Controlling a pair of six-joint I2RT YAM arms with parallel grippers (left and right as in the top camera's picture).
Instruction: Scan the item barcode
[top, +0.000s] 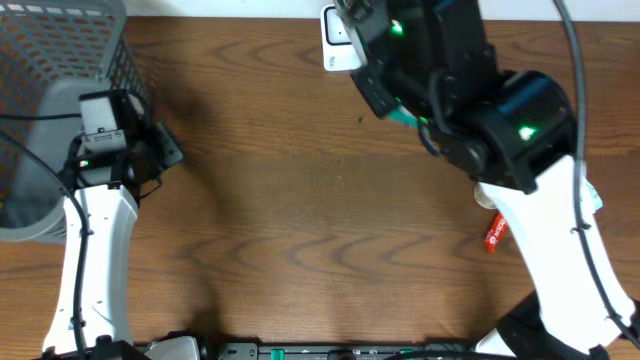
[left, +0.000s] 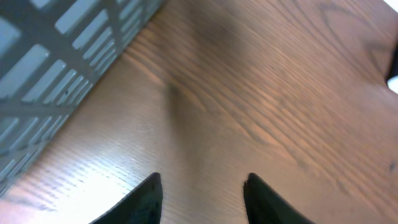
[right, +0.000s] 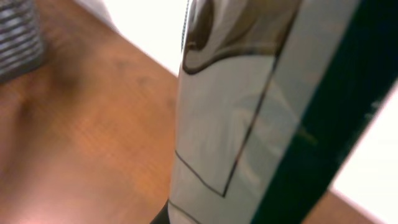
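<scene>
My right gripper (top: 395, 105) is shut on the item (right: 236, 112), a white and grey package with a dark teal edge that fills the right wrist view, held above the table. Only a teal sliver of the item (top: 405, 118) shows under the arm in the overhead view. No barcode is visible on the faces shown. My left gripper (left: 202, 183) hovers low over bare wood beside the basket, open with nothing between its fingers. From overhead, the left gripper (top: 165, 150) sits at the table's left.
A grey mesh basket (top: 60, 60) fills the far left corner, and its wall (left: 50, 56) is close to the left gripper. A white device (top: 338, 45) lies at the back edge, partly under the right arm. A small red packet (top: 495, 232) lies at the right.
</scene>
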